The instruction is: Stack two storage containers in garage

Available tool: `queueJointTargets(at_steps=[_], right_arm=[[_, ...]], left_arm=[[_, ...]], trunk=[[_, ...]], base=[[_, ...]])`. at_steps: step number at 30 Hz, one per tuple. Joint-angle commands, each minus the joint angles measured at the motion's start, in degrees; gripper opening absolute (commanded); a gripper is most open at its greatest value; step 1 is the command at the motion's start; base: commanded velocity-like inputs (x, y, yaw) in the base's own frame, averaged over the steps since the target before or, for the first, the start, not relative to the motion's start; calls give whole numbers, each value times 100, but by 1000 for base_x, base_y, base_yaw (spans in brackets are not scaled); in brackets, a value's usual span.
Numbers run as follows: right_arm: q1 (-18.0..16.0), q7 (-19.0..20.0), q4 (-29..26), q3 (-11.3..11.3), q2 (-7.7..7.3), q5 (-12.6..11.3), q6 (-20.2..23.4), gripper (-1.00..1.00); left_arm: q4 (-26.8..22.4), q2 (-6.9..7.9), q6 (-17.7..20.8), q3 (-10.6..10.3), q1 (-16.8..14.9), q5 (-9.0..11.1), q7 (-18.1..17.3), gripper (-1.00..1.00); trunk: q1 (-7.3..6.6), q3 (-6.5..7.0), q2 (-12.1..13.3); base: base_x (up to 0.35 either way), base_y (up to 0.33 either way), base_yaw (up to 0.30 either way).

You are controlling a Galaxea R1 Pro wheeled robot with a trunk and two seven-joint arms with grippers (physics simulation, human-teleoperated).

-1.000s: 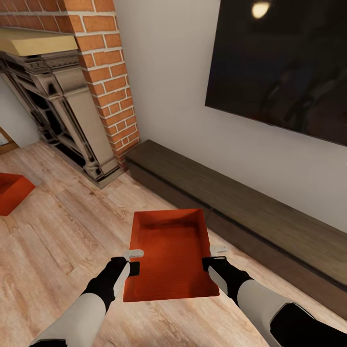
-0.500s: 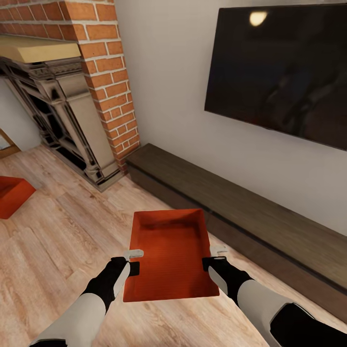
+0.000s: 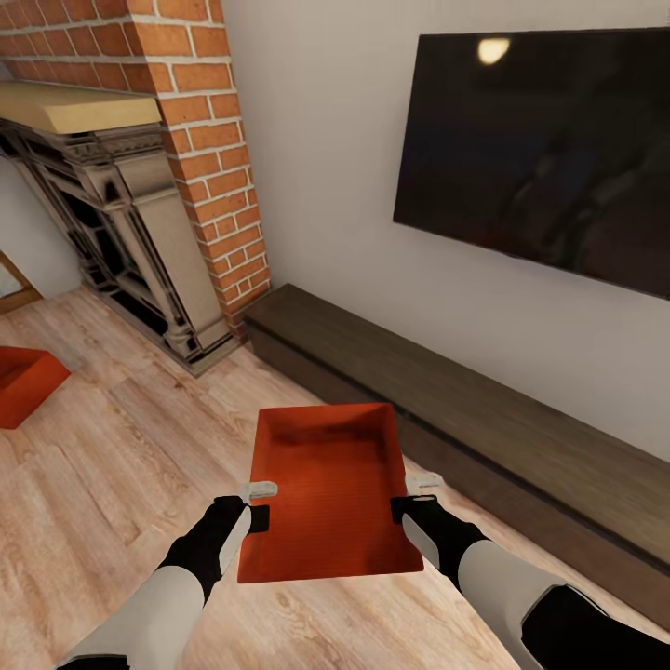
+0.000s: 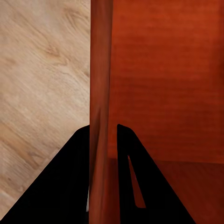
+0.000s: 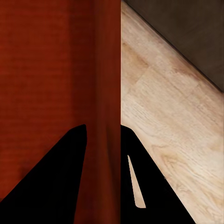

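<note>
As the view has tilted up, both jaws stay clamped on the container [image 3: 326,493] walls.

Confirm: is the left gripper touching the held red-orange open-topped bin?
Touching. In the left wrist view, the left gripper has its jaws clamped on either side of the red-orange open-topped bin's side wall, no gap visible.

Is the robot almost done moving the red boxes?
Not yet. One storage container is lifted, the left gripper and right gripper each pinching a side wall. The other container sits on the wood floor by the fireplace. Carrying both to the garage and stacking them is left.
</note>
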Motion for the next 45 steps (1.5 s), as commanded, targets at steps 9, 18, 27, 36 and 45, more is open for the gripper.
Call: queueJointTargets(at_steps=[9, 18, 27, 36, 45], right_arm=[[-4, -7, -112, 114, -1, -58, 15, -100], [-5, -7, -112, 114, -1, -58, 15, -100], [-6, -7, -112, 114, -1, -58, 15, -100], [-8, -7, -112, 114, -1, -58, 15, -100], [-6, -7, -112, 114, -1, -58, 15, -100]], left_arm=[[0, -5, 39, 35, -1, -65, 54, -100], [0, -7, 27, 33, -1, -65, 54, -100], [0, -6, 22, 32, -1, -65, 54, -100], [0, -5, 22, 32, -1, -65, 54, -100], [0, -5, 22, 32, -1, -65, 54, -100]], trunk=[[3, 73, -10], [3, 155, -10], [3, 238, -10], [3, 320, -10], [3, 403, -10]], base=[[0, 0, 0], [0, 0, 0], [0, 0, 0], [0, 0, 0], [0, 0, 0]])
